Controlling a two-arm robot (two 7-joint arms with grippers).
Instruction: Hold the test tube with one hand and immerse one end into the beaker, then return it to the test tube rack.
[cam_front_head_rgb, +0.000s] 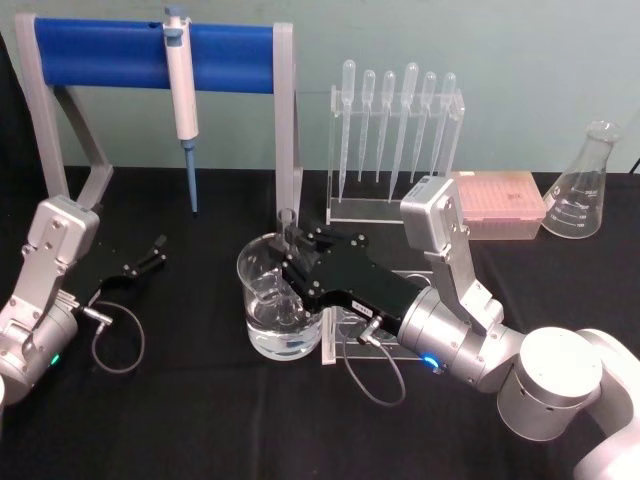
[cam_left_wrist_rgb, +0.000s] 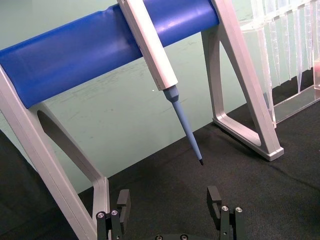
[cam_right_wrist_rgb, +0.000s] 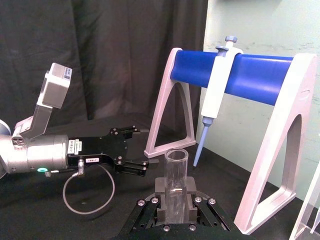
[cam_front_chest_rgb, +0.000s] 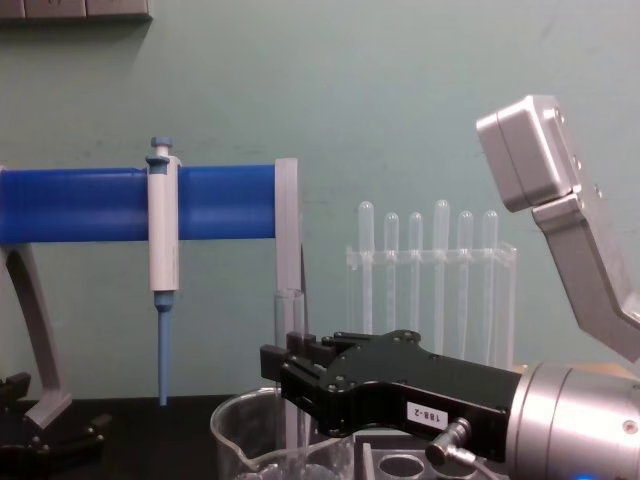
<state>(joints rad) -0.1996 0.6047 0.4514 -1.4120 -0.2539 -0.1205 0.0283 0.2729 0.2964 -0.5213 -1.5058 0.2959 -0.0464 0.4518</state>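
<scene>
My right claw (cam_front_head_rgb: 292, 248) is clamped on the tube (cam_front_head_rgb: 288, 218), upright with its lower end down in the beaker (cam_front_head_rgb: 250, 275); dipping step, I judge; next, lift straight and cross to the rack (cam_front_head_rgb: 330, 345); left claw (cam_front_head_rgb: 155, 252) parked aside, jaws apart

The test tube (cam_front_head_rgb: 288, 214) shows its upper length above the beaker (cam_front_head_rgb: 258, 272), its lower length seen through the glass below the right gripper (cam_front_head_rgb: 296, 243), but immersion cannot be told; the test tube rack (cam_front_head_rgb: 329, 343) just beside the beaker is largely covered by that gripper; the beaker's base is cut off by the chest view's lower edge.
</scene>
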